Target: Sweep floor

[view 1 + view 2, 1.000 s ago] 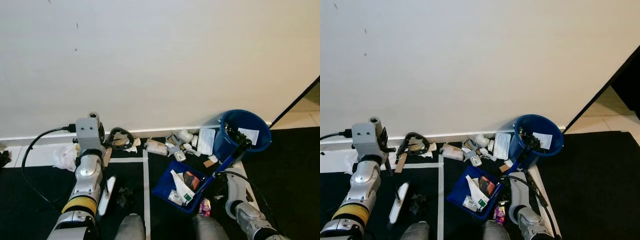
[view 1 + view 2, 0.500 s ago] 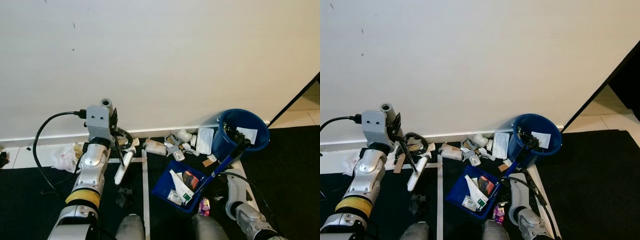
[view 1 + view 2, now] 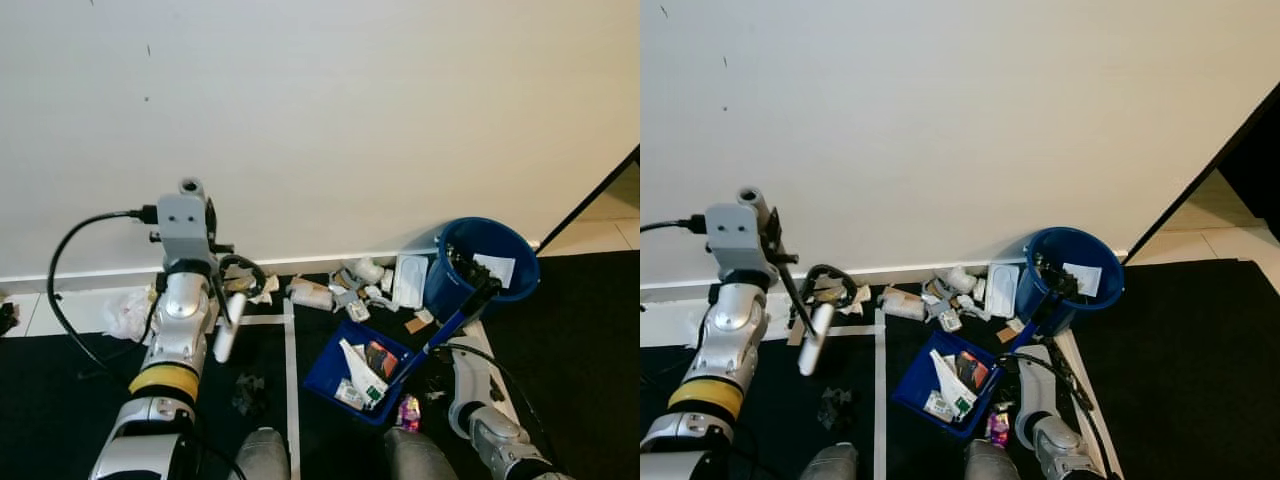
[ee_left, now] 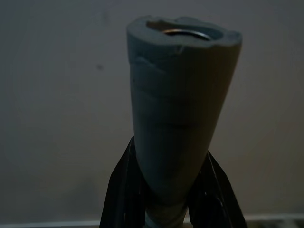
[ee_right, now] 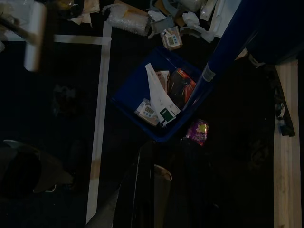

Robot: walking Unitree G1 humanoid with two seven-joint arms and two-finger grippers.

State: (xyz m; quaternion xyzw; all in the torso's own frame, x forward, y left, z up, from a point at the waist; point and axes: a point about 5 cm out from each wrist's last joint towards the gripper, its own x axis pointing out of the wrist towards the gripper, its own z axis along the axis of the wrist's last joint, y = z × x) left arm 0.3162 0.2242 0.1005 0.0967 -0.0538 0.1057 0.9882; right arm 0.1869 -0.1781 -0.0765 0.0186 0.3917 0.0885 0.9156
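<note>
We find the left gripper (image 4: pixel 171 199) clamped on the grey broom handle (image 4: pixel 183 109) at left of frame. Right gripper (image 5: pixel 145 190), lower right: we cannot tell its state. The blue dustpan (image 3: pixel 345 365) (holding litter) sits at lower centre, below the scattered trash (image 3: pixel 350 285) along the wall and beside the blue bucket (image 3: pixel 490 260).

Head views bright and evenly lit, sharp. Both wrist views dim; the grey handle (image 4: pixel 183 104) between the left fingers (image 4: pixel 126 194) looms softly blurred.
</note>
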